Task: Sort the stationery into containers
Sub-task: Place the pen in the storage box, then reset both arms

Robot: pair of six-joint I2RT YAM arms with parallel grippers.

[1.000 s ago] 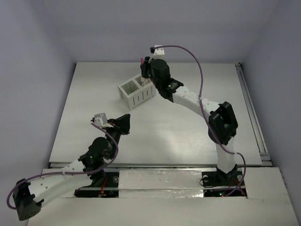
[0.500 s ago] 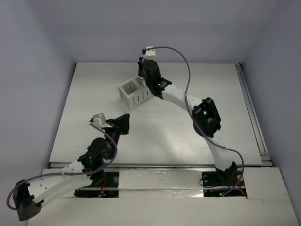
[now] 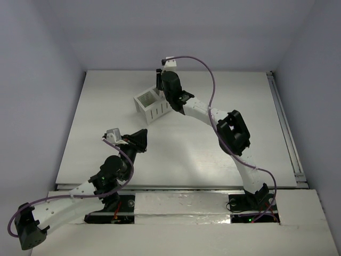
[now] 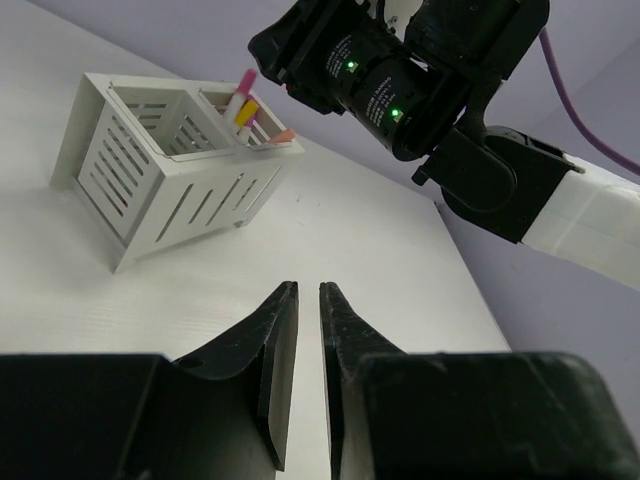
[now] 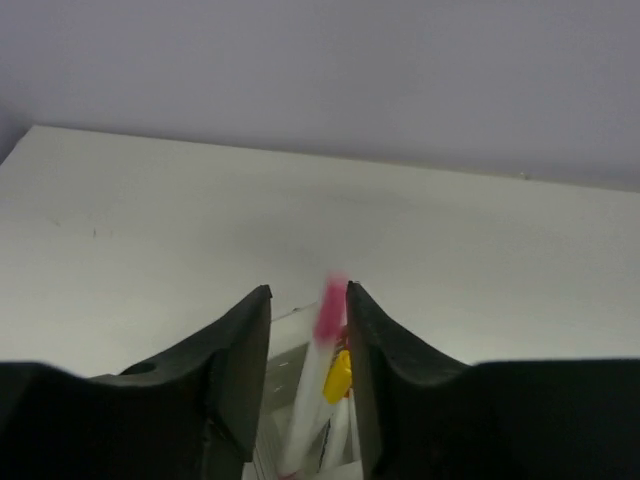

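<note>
Just above organiser — right gripper, parted

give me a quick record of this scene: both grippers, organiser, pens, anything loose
left gripper: nearly shut, empty, apart from the organiser
right gripper: open, above the organiser, magenta pen between its fingers
organiser: white, slotted, two compartments, on the table
magenta pen: upright, blurred in the right wrist view
yellow pen: same compartment as the magenta one, nearer the right arm
orange pen: same compartment, leaning on the rim
other compartment: looks empty
loose pens: none seen in any view
</note>
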